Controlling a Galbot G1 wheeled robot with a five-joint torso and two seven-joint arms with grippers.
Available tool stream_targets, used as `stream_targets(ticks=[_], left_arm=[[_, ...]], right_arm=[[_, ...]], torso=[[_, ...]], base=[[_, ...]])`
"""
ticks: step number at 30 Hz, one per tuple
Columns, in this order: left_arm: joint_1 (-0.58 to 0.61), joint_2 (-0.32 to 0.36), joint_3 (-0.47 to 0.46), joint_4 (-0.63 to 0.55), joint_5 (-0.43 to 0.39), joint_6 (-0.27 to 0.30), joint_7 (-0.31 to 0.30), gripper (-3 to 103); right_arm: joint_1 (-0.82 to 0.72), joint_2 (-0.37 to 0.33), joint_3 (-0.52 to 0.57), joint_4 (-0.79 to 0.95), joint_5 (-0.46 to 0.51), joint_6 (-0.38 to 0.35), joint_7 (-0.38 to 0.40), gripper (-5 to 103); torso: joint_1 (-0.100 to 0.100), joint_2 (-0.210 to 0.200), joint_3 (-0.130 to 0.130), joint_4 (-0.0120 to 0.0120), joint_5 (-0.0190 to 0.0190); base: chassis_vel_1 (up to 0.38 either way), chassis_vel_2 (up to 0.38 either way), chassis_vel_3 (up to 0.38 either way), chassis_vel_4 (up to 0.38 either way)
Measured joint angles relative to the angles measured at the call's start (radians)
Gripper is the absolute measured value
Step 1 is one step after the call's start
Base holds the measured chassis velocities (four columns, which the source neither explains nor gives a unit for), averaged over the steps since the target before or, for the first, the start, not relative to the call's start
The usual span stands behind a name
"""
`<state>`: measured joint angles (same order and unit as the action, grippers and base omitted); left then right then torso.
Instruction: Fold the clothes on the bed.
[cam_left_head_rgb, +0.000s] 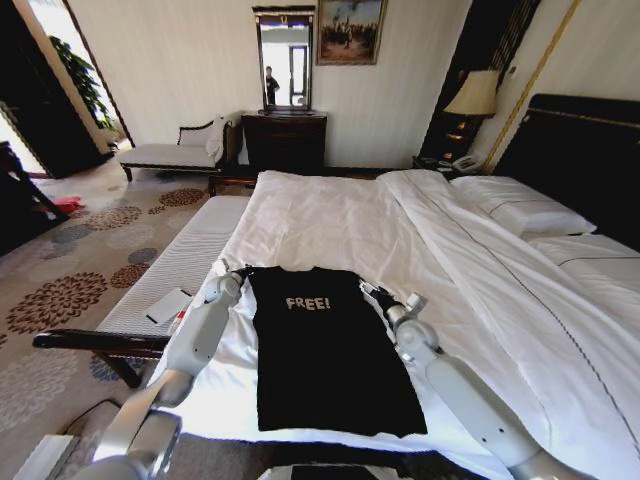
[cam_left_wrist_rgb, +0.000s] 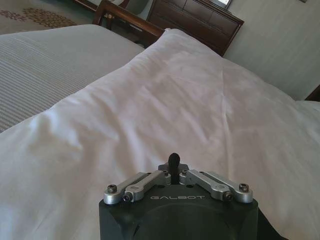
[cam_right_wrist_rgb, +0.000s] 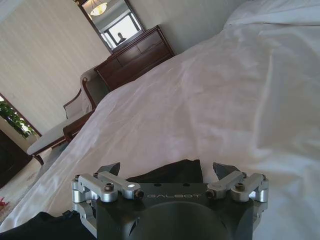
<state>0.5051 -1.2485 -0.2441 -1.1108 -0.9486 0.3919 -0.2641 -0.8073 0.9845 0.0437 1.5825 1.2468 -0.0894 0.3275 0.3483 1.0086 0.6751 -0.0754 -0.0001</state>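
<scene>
Room: pale walls, patterned carpet (cam_left_head_rgb: 60, 290) w/ brown flower motifs on the robot's left. Bed (cam_left_head_rgb: 330, 215) fills most of the head view, white sheet smooth w/ light wrinkles; duvet (cam_left_head_rgb: 520, 290) heaped in a long fold toward 2 o'clock, pillows (cam_left_head_rgb: 520, 205) at 1–2 o'clock below the dark headboard (cam_left_head_rgb: 585, 150). Striped bench (cam_left_head_rgb: 175, 265) runs along the bed's left side at 9–10 o'clock, a white pad-like item lying on it. Chaise lounge (cam_left_head_rgb: 175, 150) at 11 o'clock, dark dresser (cam_left_head_rgb: 285, 140) w/ mirror (cam_left_head_rgb: 285, 60) at 12, framed painting just beside the mirror, lamp (cam_left_head_rgb: 473, 95) at 1 o'clock.

T-shirt (cam_left_head_rgb: 325, 350): black, flat on the sheet at the near edge of the bed, sleeves tucked in so it reads as a long rectangle, "FREE!" facing up, collar end toward 12.

Left gripper (cam_left_head_rgb: 243, 272) at the shirt's upper left corner, at approx 10 o'clock from the lettering; fingers closed. Right gripper (cam_right_wrist_rgb: 167, 172) at the upper right corner, approx 3 o'clock from the lettering, released: jaws spread wide, black cloth lying below and between them.
</scene>
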Motion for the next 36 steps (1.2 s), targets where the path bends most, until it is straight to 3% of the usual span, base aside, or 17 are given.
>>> stream_targets(ticks=[5, 11, 15, 28, 32, 36], left_arm=[[0.015, 0.002, -0.003, -0.004, 0.006, -0.002, -0.001, 2], [0.025, 0.002, -0.006, -0.010, 0.010, -0.004, -0.001, 2], [0.030, 0.011, -0.008, -0.016, 0.011, -0.006, -0.001, 2], [0.032, 0.017, -0.006, -0.027, 0.009, -0.009, 0.001, 2], [0.030, 0.014, -0.004, -0.027, 0.009, -0.009, 0.001, 2], [0.029, 0.012, -0.002, -0.026, 0.009, -0.010, 0.001, 2]], right_arm=[[0.148, 0.056, -0.080, -0.161, 0.005, -0.006, -0.018, 100], [0.220, 0.105, -0.123, -0.267, 0.005, -0.010, -0.042, 100], [0.290, 0.192, -0.168, -0.421, -0.007, -0.031, -0.068, 100], [0.319, 0.245, -0.166, -0.536, -0.073, -0.025, -0.084, 101], [0.326, 0.239, -0.147, -0.524, -0.079, -0.022, -0.084, 96], [0.340, 0.227, -0.136, -0.523, -0.092, -0.019, -0.086, 100]], torso=[[0.000, 0.000, 0.000, 0.0005, -0.0002], [0.000, 0.000, 0.000, 0.0002, -0.0001], [0.000, 0.000, 0.000, 0.0003, -0.0001], [0.000, 0.000, 0.000, 0.0002, 0.0001], [0.000, 0.000, 0.000, 0.0002, 0.0002], [0.000, 0.000, 0.000, 0.0000, 0.0001]], base=[[0.000, 0.000, 0.000, 0.000], [0.000, 0.000, 0.000, 0.000], [0.000, 0.000, 0.000, 0.000], [0.000, 0.000, 0.000, 0.000], [0.000, 0.000, 0.000, 0.000], [0.000, 0.000, 0.000, 0.000]])
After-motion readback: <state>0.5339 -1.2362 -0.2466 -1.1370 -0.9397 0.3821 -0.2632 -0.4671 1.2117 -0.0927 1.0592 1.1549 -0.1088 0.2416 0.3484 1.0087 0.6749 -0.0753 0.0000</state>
